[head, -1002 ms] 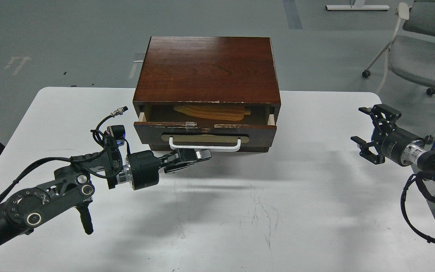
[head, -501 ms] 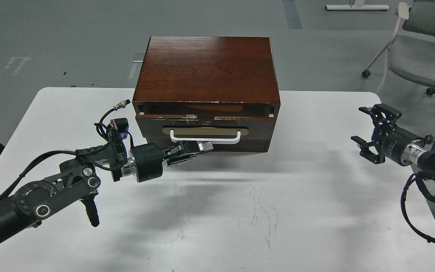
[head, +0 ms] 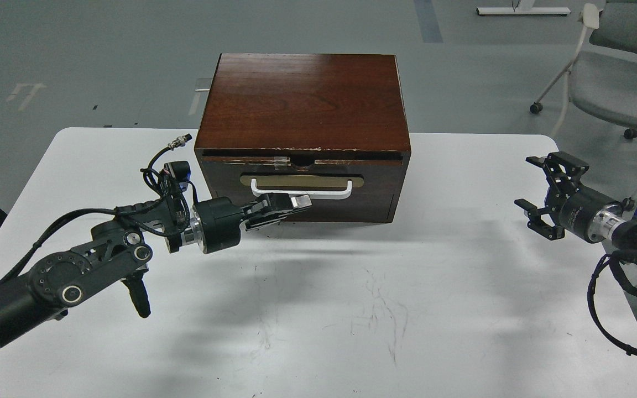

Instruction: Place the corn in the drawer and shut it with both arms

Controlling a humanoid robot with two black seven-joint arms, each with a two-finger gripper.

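Drawer (head: 302, 182) pushed flush into cabinet (head: 304, 99) on tabletop (head: 351, 309). Left end effector (head: 291, 204) closed, tips against white handle (head: 301, 191). Right end effector (head: 539, 193) spread open, well apart

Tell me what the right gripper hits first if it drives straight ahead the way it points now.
The right gripper, open, points left and slightly away, toward the cabinet. Only bare white table lies between, so the cabinet's right side looks like first contact, though depth is unclear from this one view.
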